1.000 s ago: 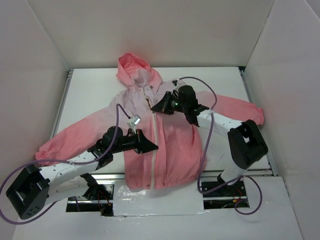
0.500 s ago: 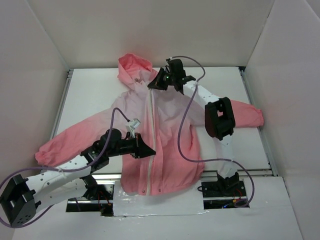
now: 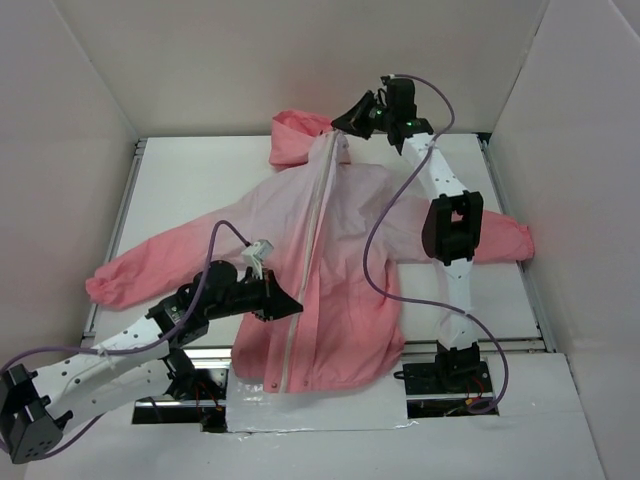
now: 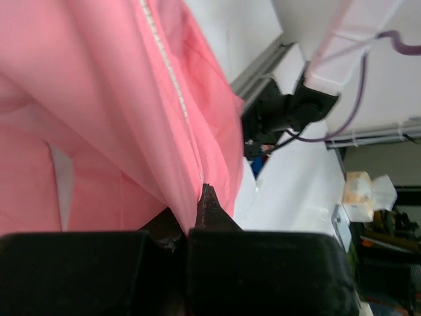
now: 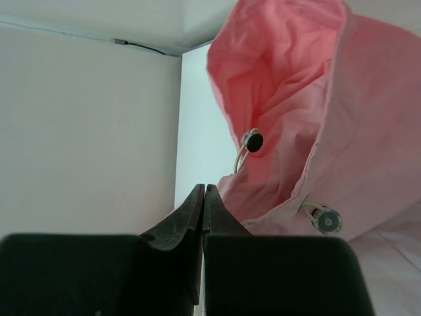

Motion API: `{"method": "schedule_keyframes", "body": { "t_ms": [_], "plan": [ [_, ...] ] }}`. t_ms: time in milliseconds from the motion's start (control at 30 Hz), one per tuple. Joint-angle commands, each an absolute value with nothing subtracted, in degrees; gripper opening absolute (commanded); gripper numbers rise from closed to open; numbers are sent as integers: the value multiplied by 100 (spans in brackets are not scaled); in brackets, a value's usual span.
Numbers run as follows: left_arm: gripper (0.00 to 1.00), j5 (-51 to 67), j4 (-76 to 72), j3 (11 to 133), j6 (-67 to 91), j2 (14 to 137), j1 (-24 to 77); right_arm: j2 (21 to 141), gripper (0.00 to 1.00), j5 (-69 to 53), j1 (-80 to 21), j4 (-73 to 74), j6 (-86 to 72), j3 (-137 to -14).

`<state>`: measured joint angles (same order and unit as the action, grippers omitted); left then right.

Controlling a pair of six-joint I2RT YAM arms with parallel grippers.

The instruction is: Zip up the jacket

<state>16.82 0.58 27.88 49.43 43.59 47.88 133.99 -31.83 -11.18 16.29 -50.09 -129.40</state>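
The jacket's front is held taut above the table (image 3: 190, 190) with its zipper (image 3: 312, 240) apparently closed to the top (final step), left gripper (image 3: 295, 306) clamped on the lower front, right gripper (image 3: 336, 125) shut beside the hood (image 3: 295, 135), contents indiscernible; next, release both.

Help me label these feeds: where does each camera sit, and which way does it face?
Top external: above and behind the arms, looking down on the table, the jacket and both arms.
Left wrist: on the left arm, looking along the shut left gripper at the jacket's zipper.
Right wrist: on the right arm, looking past the shut right gripper at the hood and a wall.
Shared: the jacket, in all three.
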Motion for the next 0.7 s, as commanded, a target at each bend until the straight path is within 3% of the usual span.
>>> {"method": "schedule_keyframes", "body": {
  "t_ms": [0,100,200,333,400,433,467,500,533,667],
  "plan": [
    [0,1859,790,3119,4808,4385,4992,13297,0,-2381,-729,624,-4896,-13911],
    [2,1173,931,3348,4658,4587,4975,13315,0,-2627,-686,284,-4939,-14010],
    [99,618,1186,3743,4527,4982,4913,13368,0,-2865,-642,159,-5080,-14229],
    [99,-67,1756,4358,4368,5615,4825,13298,1,-2900,-598,53,-5133,-14405],
    [99,-622,2397,4762,4473,5905,4712,13263,8,-2953,-545,62,-5194,-14519],
    [99,-955,2591,4877,4543,6054,4633,13237,15,-2988,-501,79,-5194,-14546],
    [99,-1088,2923,5078,4561,6108,4562,13202,29,-3023,-492,123,-5125,-14555],
    [99,-1220,3092,5193,4605,6152,4388,13088,69,-3023,-492,271,-5046,-14546],
    [99,-1491,3242,5412,4640,6187,4316,13009,98,-3006,-501,377,-4862,-14494],
    [99,-2424,4277,6116,4808,6109,3983,12264,100,-2778,-501,1314,-4430,-14221]
  ]
}}
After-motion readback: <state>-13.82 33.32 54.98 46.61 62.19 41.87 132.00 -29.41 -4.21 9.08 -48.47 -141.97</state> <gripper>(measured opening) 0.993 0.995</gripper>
